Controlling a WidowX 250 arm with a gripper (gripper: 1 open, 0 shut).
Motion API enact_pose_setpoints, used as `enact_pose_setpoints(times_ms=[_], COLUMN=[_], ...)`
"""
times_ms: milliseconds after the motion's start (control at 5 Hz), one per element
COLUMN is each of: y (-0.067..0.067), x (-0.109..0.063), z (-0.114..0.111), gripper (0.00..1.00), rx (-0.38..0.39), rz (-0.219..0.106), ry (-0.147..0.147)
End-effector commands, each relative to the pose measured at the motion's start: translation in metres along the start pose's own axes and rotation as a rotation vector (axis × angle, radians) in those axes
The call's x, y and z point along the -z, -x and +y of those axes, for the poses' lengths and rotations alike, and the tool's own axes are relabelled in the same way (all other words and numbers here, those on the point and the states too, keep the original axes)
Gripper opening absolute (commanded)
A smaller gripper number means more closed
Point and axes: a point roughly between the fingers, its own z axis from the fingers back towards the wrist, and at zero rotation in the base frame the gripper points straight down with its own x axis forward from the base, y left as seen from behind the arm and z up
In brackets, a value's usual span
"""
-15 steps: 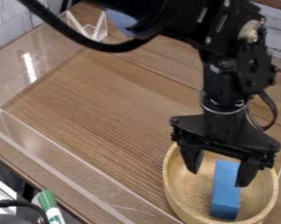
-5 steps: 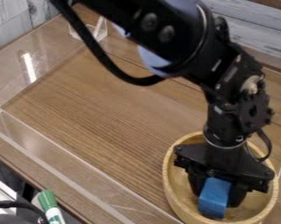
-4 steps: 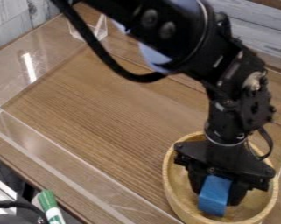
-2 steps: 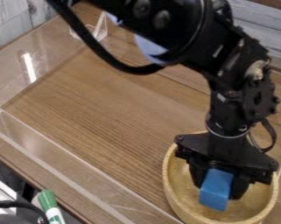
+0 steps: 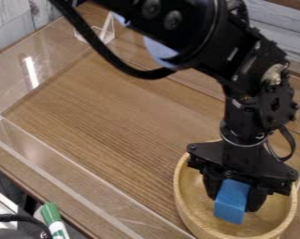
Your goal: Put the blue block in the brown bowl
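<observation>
We find the gripper (image 5: 234, 191) clamped on the blue block (image 5: 230, 203); we advise settling it gently into the brown bowl (image 5: 183, 207) beneath before release.

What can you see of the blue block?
The blue block is a small, plain bar with smooth-looking sides. It is inside the brown bowl, tilted. The black gripper has its fingers around the upper end. I can't tell whether the lower end touches the bowl.
</observation>
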Motion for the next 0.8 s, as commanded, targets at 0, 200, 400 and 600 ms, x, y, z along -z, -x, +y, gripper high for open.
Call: enact_pose_setpoints(times_ms=[0, 200, 400, 600], y=[-0.0118, -0.0129, -0.0136, -0.0143], x=[-0.02, -0.0197, -0.0188, -0.0176], z=[-0.0102, -0.0102, -0.0098, -0.0093], gripper=[0.0, 0.0, 0.0, 0.0], rx=[0.005, 0.002, -0.001, -0.007], rz=[-0.08, -0.089, -0.093, -0.098], ry=[0.059, 0.064, 0.07, 0.075])
